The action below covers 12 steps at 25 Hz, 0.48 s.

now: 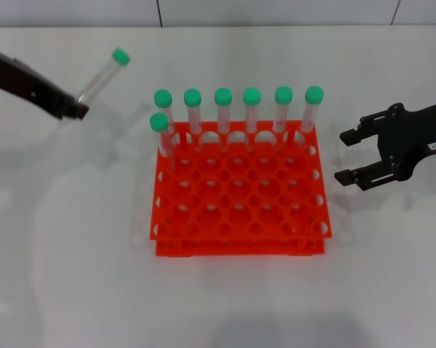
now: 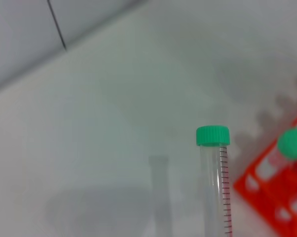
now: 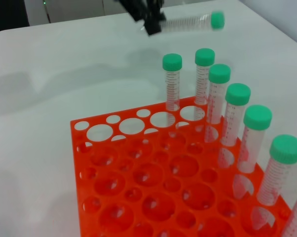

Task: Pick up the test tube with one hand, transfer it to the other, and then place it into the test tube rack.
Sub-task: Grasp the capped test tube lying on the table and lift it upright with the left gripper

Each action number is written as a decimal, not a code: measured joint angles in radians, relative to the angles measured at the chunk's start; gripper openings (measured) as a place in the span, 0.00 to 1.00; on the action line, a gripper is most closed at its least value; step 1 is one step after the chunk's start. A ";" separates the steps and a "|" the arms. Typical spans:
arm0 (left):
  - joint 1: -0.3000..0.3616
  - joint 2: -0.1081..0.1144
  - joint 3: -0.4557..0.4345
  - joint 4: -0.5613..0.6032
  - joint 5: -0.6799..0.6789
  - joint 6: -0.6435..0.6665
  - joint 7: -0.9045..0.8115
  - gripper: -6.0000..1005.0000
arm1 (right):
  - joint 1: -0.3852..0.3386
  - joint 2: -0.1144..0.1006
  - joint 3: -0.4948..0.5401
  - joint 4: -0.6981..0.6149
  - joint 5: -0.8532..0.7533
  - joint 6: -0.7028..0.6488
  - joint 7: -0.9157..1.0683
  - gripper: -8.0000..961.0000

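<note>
My left gripper (image 1: 74,109), black and unlabelled, is shut on the bottom end of a clear test tube (image 1: 101,77) with a green cap. It holds the tube tilted in the air to the upper left of the orange test tube rack (image 1: 240,243). The held tube also shows in the left wrist view (image 2: 215,187) and in the right wrist view (image 3: 190,22), with the left gripper (image 3: 151,22) on it. My right gripper (image 1: 343,156), black with a white label, is open and empty just right of the rack.
Several green-capped tubes (image 1: 222,112) stand along the rack's back row, one (image 1: 161,134) in the second row at the left. The rack also shows in both wrist views (image 2: 267,192) (image 3: 138,187). A white table lies all around.
</note>
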 joint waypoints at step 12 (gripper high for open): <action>0.071 -0.023 -0.030 -0.042 -0.374 -0.168 0.265 0.20 | 0.000 0.006 -0.006 0.000 0.009 0.004 0.000 0.74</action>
